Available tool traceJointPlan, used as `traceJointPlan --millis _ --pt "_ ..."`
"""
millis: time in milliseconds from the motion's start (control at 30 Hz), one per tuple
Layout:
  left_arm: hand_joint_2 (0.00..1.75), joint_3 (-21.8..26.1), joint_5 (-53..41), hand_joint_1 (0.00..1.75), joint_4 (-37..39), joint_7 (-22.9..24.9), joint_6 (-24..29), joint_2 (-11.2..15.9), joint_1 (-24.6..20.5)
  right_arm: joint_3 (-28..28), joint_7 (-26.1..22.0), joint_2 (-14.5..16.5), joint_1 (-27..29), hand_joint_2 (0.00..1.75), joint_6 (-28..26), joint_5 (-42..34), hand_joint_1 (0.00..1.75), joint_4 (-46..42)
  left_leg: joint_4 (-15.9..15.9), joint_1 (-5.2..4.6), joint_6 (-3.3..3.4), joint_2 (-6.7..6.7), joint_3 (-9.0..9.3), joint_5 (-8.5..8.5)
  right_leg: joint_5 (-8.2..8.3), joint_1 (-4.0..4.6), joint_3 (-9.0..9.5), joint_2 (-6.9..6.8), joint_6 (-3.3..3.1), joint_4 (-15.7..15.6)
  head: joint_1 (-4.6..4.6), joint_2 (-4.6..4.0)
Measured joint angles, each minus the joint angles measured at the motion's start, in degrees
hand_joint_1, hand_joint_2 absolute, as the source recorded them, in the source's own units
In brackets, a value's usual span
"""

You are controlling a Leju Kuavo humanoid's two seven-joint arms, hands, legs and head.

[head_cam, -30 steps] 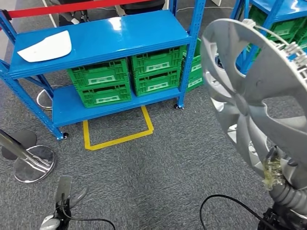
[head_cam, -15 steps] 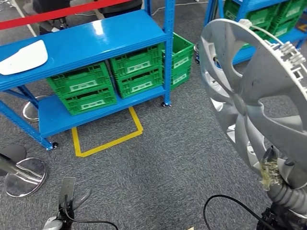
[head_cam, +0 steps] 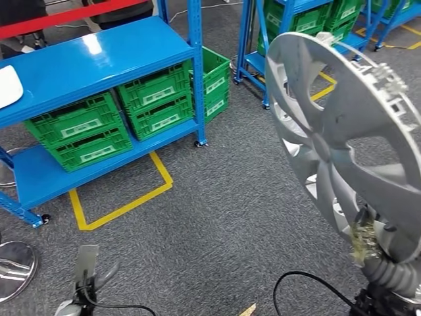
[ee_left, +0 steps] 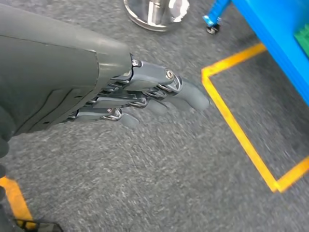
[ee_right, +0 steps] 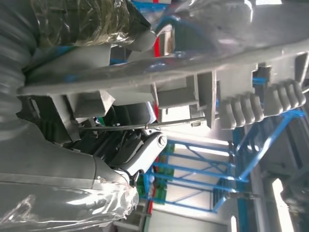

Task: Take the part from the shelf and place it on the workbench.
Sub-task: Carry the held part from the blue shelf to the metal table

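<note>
A large silver wheel cover (head_cam: pixel 347 138) stands upright at the right of the head view, held at its lower rim by my right hand (head_cam: pixel 379 247). The right wrist view shows the cover's rim (ee_right: pixel 204 67) and clips close up, with my right hand (ee_right: pixel 120 145) clamped on it. My left hand (ee_left: pixel 146 94) hangs over the grey carpet with its fingers straight and close together, holding nothing; it also shows at the bottom left of the head view (head_cam: pixel 87 273).
A blue shelf unit (head_cam: pixel 99 59) with green crates (head_cam: pixel 154 99) stands at the upper left, a yellow floor marking (head_cam: pixel 124 197) in front of it. More blue racks with green crates (head_cam: pixel 308 16) stand at the back right. A round metal base (head_cam: pixel 15 266) lies at left. A black cable (head_cam: pixel 308 283) crosses the carpet.
The whole scene has slid to the left in the head view, so the camera has turned right. The wheel cover stays in my right hand; more racks came into view at the back right.
</note>
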Motion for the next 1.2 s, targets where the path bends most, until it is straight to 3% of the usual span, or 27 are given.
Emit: traceJointPlan --millis 67,100,133,200,267,300,367,400,467,533,567,600,633,667,700,767,833,900,933,1000,1033,1100,1133,1167,1200 --pt "1.75 0.0 0.0 0.00 0.0 0.0 0.0 0.0 0.1 0.3 -0.2 0.0 -0.1 1.75 0.0 0.7 1.75 0.0 0.0 -0.11 0.13 1.46 -0.03 -0.07 -3.28 -0.29 -3.60 -1.75 0.54 7.6 0.18 0.00" --pt "1.75 0.0 0.0 0.00 0.0 0.0 0.0 0.0 0.1 0.6 -0.2 0.0 0.0 1.75 0.0 1.1 1.75 0.0 0.1 -0.15 0.11 2.20 -0.03 -0.11 -3.76 -0.43 -4.59 -1.99 0.74 9.7 0.16 -0.01" --pt "1.75 0.0 0.0 0.00 0.0 0.0 0.0 0.0 0.1 0.8 -0.3 0.0 0.0 1.75 0.0 1.4 1.75 0.0 0.1 -0.16 0.05 2.91 -0.01 -0.16 -3.13 -0.52 -4.45 -2.18 0.89 9.6 0.19 -0.01" --pt "1.75 0.0 0.0 0.00 0.0 0.0 0.0 0.0 0.0 1.2 -0.3 -0.1 0.0 1.75 0.0 1.9 1.75 0.0 0.2 -0.16 -0.24 4.18 0.16 -0.35 0.35 -0.58 -0.62 -3.44 0.92 2.8 0.20 -0.01" --pt "1.75 0.0 0.0 0.00 0.0 0.0 0.0 0.0 -0.1 1.4 -0.4 -0.1 0.0 1.75 0.0 2.1 1.75 0.0 0.3 -0.44 -0.74 5.20 0.32 -0.64 2.51 -0.26 3.63 -5.29 0.42 -4.5 0.15 -0.01" --pt "1.75 0.0 0.0 0.00 0.0 0.0 0.0 0.1 -0.1 1.5 -0.4 -0.1 0.0 1.75 -0.1 2.2 1.75 0.0 0.4 -0.58 -1.00 5.63 0.39 -0.73 2.74 -0.11 4.60 -5.69 0.05 -6.2 0.10 -0.02" --pt "1.75 0.0 0.0 0.00 0.0 0.0 0.0 0.1 -0.1 1.6 -0.4 -0.1 0.1 1.75 -0.1 2.3 1.75 0.0 0.4 -0.66 -1.50 6.55 0.50 -0.80 2.79 0.03 4.56 -4.72 -0.74 -6.5 0.05 -0.01" --pt "1.75 0.0 0.0 0.00 -0.1 0.0 0.0 0.1 -0.1 1.6 -0.4 -0.1 0.1 1.75 -0.1 2.3 1.75 0.0 0.5 -0.55 -1.81 6.55 0.52 -1.02 2.92 -0.05 4.48 -4.16 -1.06 -6.5 0.07 -0.01" --pt "1.75 -0.1 0.0 0.00 -0.1 0.0 0.0 0.1 -0.2 1.7 -0.4 -0.2 0.2 1.75 -0.1 2.5 1.75 -0.1 2.7 -0.33 -2.35 4.64 -0.27 -2.96 3.21 -0.30 4.42 -3.07 -1.64 -6.7 -0.04 0.00" --pt "1.75 -0.1 0.0 0.00 -0.1 0.0 0.1 0.2 -0.1 2.1 -0.5 -0.2 0.2 1.75 -0.3 3.0 1.75 -0.1 9.5 -0.20 -2.60 2.02 -3.12 -6.89 3.32 -0.40 4.42 -1.92 -1.94 -6.7 -0.22 -0.01" --pt "1.75 -0.1 0.0 0.00 -0.1 0.0 0.2 0.2 0.0 2.4 -0.5 -0.2 0.2 1.75 -0.5 3.3 1.75 -0.1 13.6 -0.18 -2.63 1.49 -4.91 -8.60 3.33 -0.37 4.42 -1.27 -2.01 -6.7 -0.25 -0.01" --pt "1.75 -0.1 0.0 0.00 -0.1 0.0 0.3 0.2 0.1 2.8 -0.5 -0.2 0.3 1.75 -0.8 3.7 1.75 -0.1 16.5 -0.18 -2.63 1.28 -6.30 -9.43 3.34 -0.33 4.42 -0.55 -2.04 -6.7 -0.25 -0.01" --pt "1.75 -0.1 0.0 0.00 -0.1 0.0 0.3 0.2 0.1 3.2 -0.4 -0.2 0.4 1.75 -1.1 4.0 1.75 -0.1 17.6 -0.17 -2.58 1.22 -6.89 -9.08 3.35 -0.31 4.42 0.20 -2.06 -6.6 -0.25 0.00" --pt "1.75 -0.1 0.0 0.00 -0.1 0.0 0.4 0.2 0.1 3.5 -0.4 -0.2 0.4 1.75 -1.3 4.3 1.75 -0.1 16.2 -0.16 -2.47 1.10 -6.39 -7.54 3.34 -0.30 4.44 0.98 -2.06 -6.5 -0.25 -0.01" --pt "1.75 -0.1 0.0 0.00 -0.1 0.0 0.4 0.3 0.1 3.9 -0.3 -0.2 0.5 1.75 -1.5 4.5 1.75 -0.1 12.9 -0.13 -2.30 0.63 -4.98 -5.21 3.33 -0.32 4.47 1.76 -2.03 -6.4 -0.26 -0.01" --pt "1.75 -0.1 0.0 0.00 -0.1 0.0 0.4 0.4 0.0 4.5 -0.3 -0.2 0.5 1.75 -1.7 4.7 1.75 -0.1 5.4 0.08 -1.87 -1.90 -1.67 -1.52 3.33 -0.32 4.40 3.24 -1.82 -6.2 -0.22 -0.01" --pt "1.75 -0.2 0.0 0.00 -0.1 0.0 0.4 0.4 -0.1 4.8 -0.3 -0.2 0.5 1.75 -1.9 4.8 1.75 -0.2 1.9 0.19 -1.65 -3.60 -0.18 -0.96 3.51 -0.43 3.84 4.47 -1.29 -6.0 -0.23 -0.01" --pt "1.75 -0.2 0.0 0.00 -0.1 -0.1 0.4 0.4 -0.2 5.0 -0.2 -0.2 0.8 1.75 -2.0 4.8 1.75 -0.4 1.2 0.17 -1.42 -2.72 -0.04 -1.09 3.76 -0.64 3.12 5.37 -0.56 -6.0 -0.30 -0.01" --pt "1.75 -0.2 0.0 0.00 -0.1 -0.1 0.4 0.3 -0.3 5.1 -0.1 -0.2 0.9 1.75 -2.1 4.8 1.75 -0.4 1.0 0.21 -1.16 -2.07 -0.01 -0.94 3.54 -0.61 2.71 4.63 -0.23 -5.7 -0.23 -0.01" --pt "1.75 -0.2 0.0 0.00 -0.1 -0.3 0.4 0.2 -0.3 5.3 0.0 -0.4 0.9 1.75 -2.1 4.8 1.75 -0.6 0.6 0.30 -0.56 -0.58 0.13 -0.70 1.39 -0.47 0.75 1.27 0.28 -2.2 0.07 -0.01" --pt "1.75 -0.2 0.0 0.00 -0.1 -0.3 0.4 0.2 -0.2 5.4 0.0 -0.5 0.8 1.75 -2.1 4.8 1.75 -0.6 0.5 0.18 -0.39 0.18 0.15 -0.73 -0.44 -0.45 -0.89 -0.56 0.50 1.3 0.20 -0.01" --pt "1.75 -0.1 0.0 0.00 -0.1 -0.4 0.4 0.3 0.0 5.7 0.2 -0.7 0.8 1.75 -2.1 4.8 1.75 -0.6 0.6 0.00 -0.23 1.81 0.14 -0.81 -3.52 -0.58 -4.31 -1.87 0.84 8.6 0.27 -0.01" --pt "1.75 -0.1 0.0 0.00 -0.1 -0.4 0.4 0.3 0.0 5.8 0.2 -0.7 0.8 1.75 -2.1 4.8 1.75 -0.6 0.6 -0.05 -0.22 2.62 0.15 -0.84 -3.77 -0.62 -4.98 -2.03 0.94 10.3 0.28 -0.01" --pt "1.75 -0.1 0.0 0.00 -0.1 -0.4 0.4 0.3 -0.1 5.9 0.3 -0.8 0.9 1.75 -2.1 4.8 1.75 -0.6 0.6 -0.07 -0.26 3.34 0.18 -0.88 -2.92 -0.62 -4.43 -2.21 0.97 9.6 0.30 0.00" --pt "1.75 -0.1 0.0 0.00 -0.1 -0.4 0.4 0.3 -0.2 5.9 0.3 -0.9 0.9 1.75 -2.1 4.8 1.75 -0.6 0.6 -0.08 -0.34 4.01 0.27 -0.95 -1.26 -0.62 -2.67 -2.61 0.92 6.6 0.30 -0.01"
